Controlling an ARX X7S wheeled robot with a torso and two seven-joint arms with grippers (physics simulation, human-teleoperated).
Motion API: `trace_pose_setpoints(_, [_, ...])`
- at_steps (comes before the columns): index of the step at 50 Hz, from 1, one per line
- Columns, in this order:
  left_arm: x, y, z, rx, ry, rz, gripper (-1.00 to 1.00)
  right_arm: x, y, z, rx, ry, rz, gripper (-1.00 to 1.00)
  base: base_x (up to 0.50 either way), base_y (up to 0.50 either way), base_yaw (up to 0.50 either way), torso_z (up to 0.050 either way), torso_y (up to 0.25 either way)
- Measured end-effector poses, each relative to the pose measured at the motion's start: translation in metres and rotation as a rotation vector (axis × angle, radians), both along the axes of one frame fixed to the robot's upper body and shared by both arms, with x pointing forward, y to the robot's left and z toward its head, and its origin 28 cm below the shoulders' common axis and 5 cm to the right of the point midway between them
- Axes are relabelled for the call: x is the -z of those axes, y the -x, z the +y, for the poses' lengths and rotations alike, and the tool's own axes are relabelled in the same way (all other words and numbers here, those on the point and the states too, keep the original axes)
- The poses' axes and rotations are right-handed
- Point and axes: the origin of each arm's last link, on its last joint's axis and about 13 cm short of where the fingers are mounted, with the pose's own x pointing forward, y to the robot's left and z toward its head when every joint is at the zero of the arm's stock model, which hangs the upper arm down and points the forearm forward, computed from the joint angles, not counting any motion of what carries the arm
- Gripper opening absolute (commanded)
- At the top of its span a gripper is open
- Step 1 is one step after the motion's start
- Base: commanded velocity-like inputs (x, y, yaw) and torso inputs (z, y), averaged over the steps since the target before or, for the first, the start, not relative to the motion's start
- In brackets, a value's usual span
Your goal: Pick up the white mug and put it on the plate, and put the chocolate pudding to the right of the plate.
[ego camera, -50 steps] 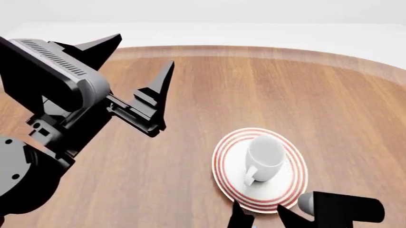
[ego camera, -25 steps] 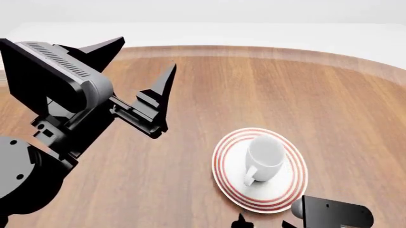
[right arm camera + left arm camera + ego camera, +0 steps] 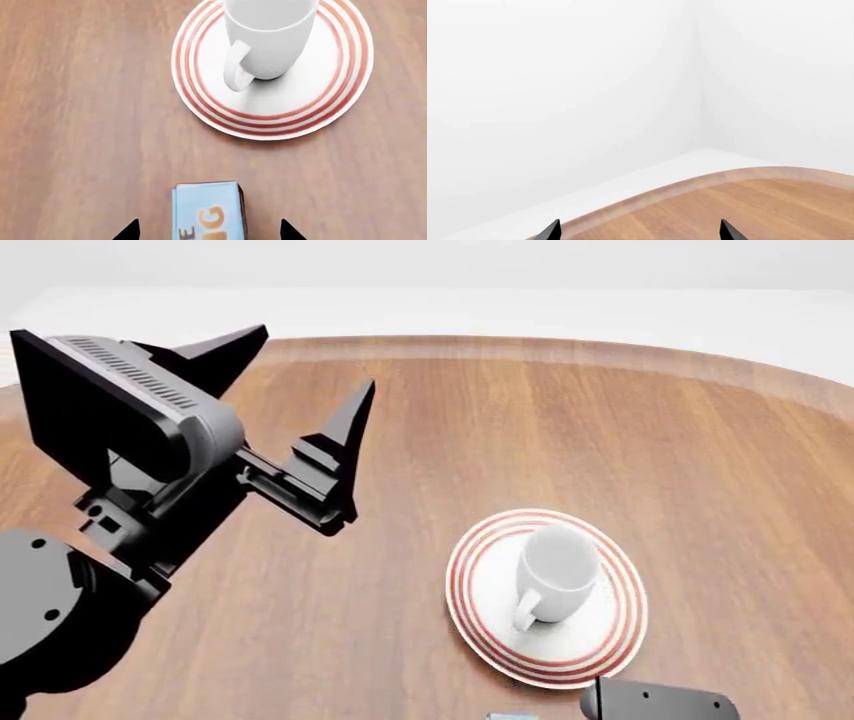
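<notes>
I see the glossy white ceramic mug (image 3: 557,572) upright on the red-ringed round plate (image 3: 481,625), lower right; the blue pudding carton (image 3: 208,210) lies between my right gripper's (image 3: 208,231) wide tips; the left gripper (image 3: 296,368) gapes too.

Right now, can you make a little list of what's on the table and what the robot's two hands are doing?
white mug: upright on the plate, handle toward the robot
plate: on the wooden table
chocolate pudding: lying on the table near the plate, between the right gripper's fingertips
right gripper: open, not gripping the pudding yet
left gripper: open, empty, raised over the table
</notes>
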Motion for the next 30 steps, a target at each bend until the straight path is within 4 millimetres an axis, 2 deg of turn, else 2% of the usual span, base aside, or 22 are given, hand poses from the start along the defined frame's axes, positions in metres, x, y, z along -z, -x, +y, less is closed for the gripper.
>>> trace_pose_setpoints(30, [0.005, -0.002, 0.003, -0.007, 0.019, 0.012, 1.00, 0.018, -0.001, 0.009, -0.029, 0.058, 0.062, 1.00, 0.00, 0.00, 0.00, 0.000, 0.000])
